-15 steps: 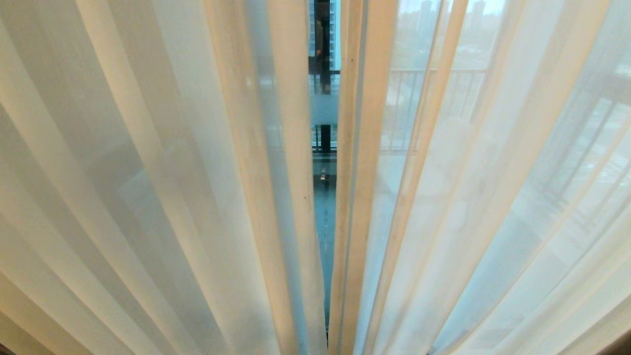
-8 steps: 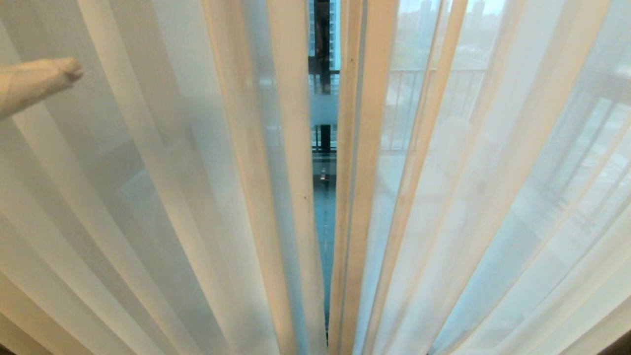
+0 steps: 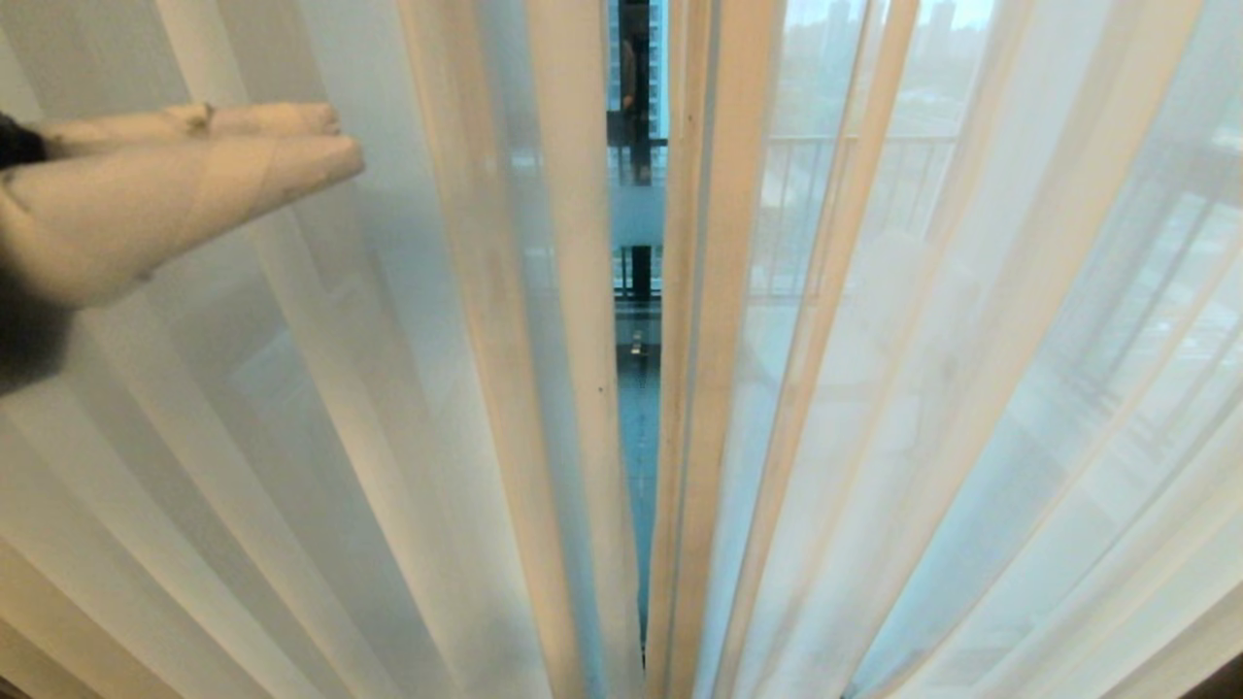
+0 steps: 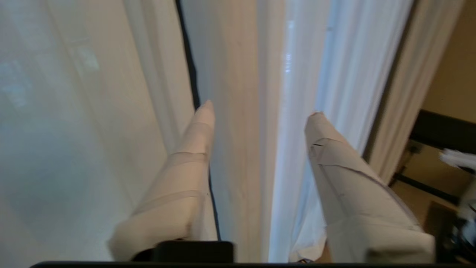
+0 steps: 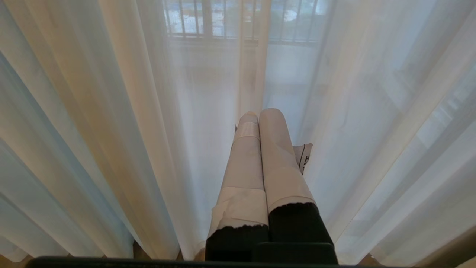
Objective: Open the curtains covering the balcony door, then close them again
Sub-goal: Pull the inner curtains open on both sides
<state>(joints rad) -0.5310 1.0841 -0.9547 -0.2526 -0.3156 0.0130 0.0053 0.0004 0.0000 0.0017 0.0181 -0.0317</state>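
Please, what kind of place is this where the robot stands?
Probably a room in a high apartment, close to a balcony door. Long sheer curtains hang in front, a balcony railing shows through them, and tall city buildings appear through the gap.

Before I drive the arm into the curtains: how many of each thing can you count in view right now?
Sheer curtain panels: 2, left panel and right panel
Grippers: 2, left gripper with jaws apart, right gripper with jaws together
Balcony railing: 1
Total: 5

Sheer curtains (image 3: 923,388) veil most of balcony door (image 3: 636,243); left gripper (image 3: 330,146) cut off by frame edge.
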